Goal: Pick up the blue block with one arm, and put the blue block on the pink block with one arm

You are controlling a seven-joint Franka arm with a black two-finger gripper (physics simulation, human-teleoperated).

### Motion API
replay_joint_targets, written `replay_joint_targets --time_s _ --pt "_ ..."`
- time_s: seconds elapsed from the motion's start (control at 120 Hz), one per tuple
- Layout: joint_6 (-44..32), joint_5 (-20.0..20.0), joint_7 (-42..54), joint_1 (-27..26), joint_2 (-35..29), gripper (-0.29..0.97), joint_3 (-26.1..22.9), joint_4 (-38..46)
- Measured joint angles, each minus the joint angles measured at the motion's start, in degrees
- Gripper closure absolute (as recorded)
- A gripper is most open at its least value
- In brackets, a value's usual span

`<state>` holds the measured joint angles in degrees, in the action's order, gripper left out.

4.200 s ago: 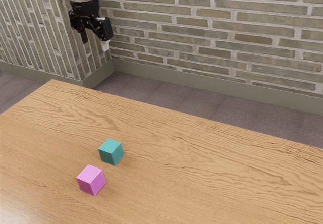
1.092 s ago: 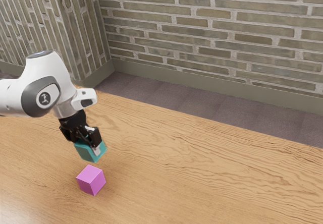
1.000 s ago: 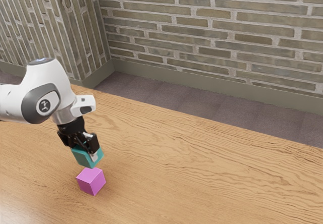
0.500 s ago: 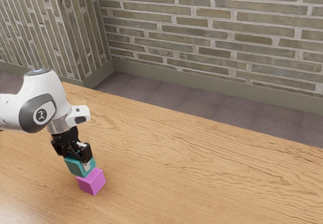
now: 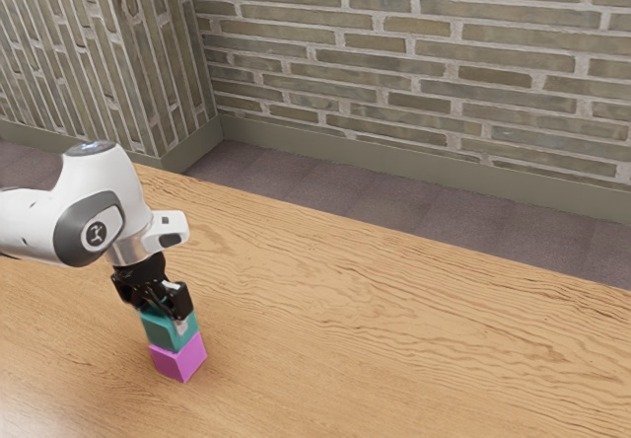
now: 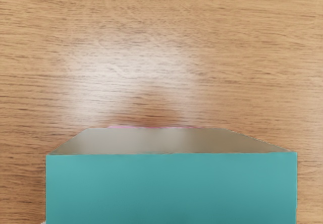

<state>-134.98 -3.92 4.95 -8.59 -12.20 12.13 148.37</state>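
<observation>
The teal-blue block (image 5: 168,329) rests on top of the pink block (image 5: 178,358) near the table's front edge at the exterior view's left. My gripper (image 5: 158,308) comes down from above and is shut on the teal-blue block, its black fingers on two opposite sides. In the wrist view the teal-blue block (image 6: 171,186) sits close under my hand, with a thin pink sliver of the pink block (image 6: 146,127) just beyond its far edge.
The wooden table (image 5: 394,320) stretches wide to the exterior view's right of the stack. Brick walls (image 5: 414,53) stand behind the table, beyond a strip of grey floor. My white arm (image 5: 69,221) reaches in from the exterior view's left.
My gripper carried the teal-blue block from beside the pink block, up and toward the front, and the block now rests on the pink one.
</observation>
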Motion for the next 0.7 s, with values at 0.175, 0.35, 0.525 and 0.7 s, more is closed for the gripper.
replay_joint_targets --time_s 0.175,0.35,0.525,0.7 --pt "-0.14 -0.03 0.10 -0.02 -0.44 0.08 0.00 0.01" --pt "2.07 -0.04 0.07 -0.10 -6.72 0.03 -1.03 -0.22" --pt "14.39 -0.01 0.14 0.16 -1.10 0.01 -2.52 -27.63" --pt "27.29 0.08 1.40 0.34 12.50 0.01 -2.22 -54.57"
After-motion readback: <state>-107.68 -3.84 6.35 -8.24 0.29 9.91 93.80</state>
